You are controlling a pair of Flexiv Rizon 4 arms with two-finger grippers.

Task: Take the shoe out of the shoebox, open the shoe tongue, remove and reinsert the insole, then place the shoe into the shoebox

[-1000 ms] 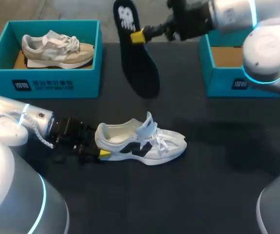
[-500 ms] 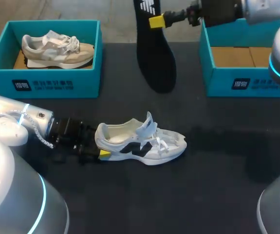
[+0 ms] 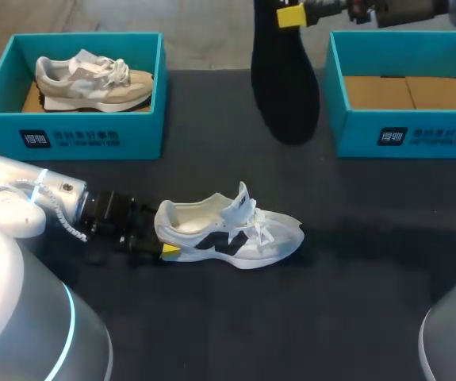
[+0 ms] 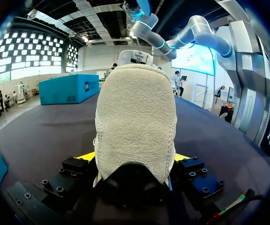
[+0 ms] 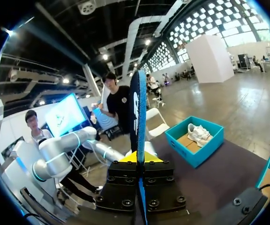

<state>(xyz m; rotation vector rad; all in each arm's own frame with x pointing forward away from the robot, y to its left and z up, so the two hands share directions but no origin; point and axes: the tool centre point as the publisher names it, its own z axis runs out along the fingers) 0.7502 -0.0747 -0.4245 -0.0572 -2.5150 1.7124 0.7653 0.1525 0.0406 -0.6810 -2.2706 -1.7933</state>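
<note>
A white shoe (image 3: pixel 235 234) with a black side mark lies on the dark table, toe pointing right and tongue standing up. My left gripper (image 3: pixel 164 248) sits at its heel. In the left wrist view the padded heel (image 4: pixel 135 122) fills the gap between the two fingers, so this gripper (image 4: pixel 134 161) is shut on the shoe. The black insole (image 3: pixel 285 79) hangs in the air at the back, between the two boxes. My right gripper (image 3: pixel 291 14) is shut on its upper end. The right wrist view shows the insole (image 5: pixel 135 108) edge-on between that gripper's (image 5: pixel 138 161) fingers.
At the back left stands a teal shoebox (image 3: pixel 69 139) with a beige shoe (image 3: pixel 93 79) inside. A second teal shoebox (image 3: pixel 406 136) at the back right shows only its brown cardboard floor. Bare dark table lies in front of and right of the white shoe.
My right arm has carried the insole to the right and higher, from above the table's middle toward the right box. The left arm and the white shoe have stayed put.
</note>
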